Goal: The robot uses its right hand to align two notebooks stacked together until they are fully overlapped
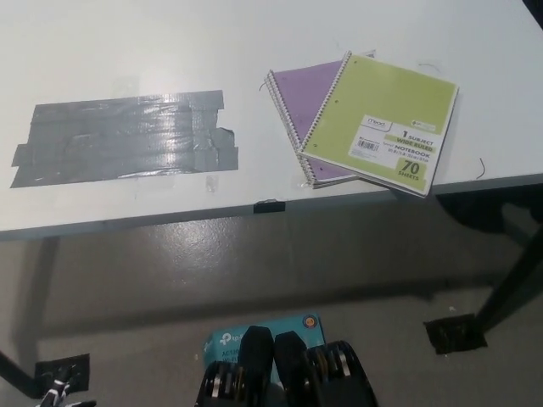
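Notebooks, green skewed atop purple, lie at the white table's right front edge, green corner overhanging; only the left hand is partly in view, finger state cannot be told, and a push toward the edge risks tipping both off.

A green notebook is seen lying askew on a purple notebook at the right near edge of the white table, its lower corner overhanging the edge. The purple cover is exposed at left and below. A patch of grey tape is stuck to the table well apart at left.
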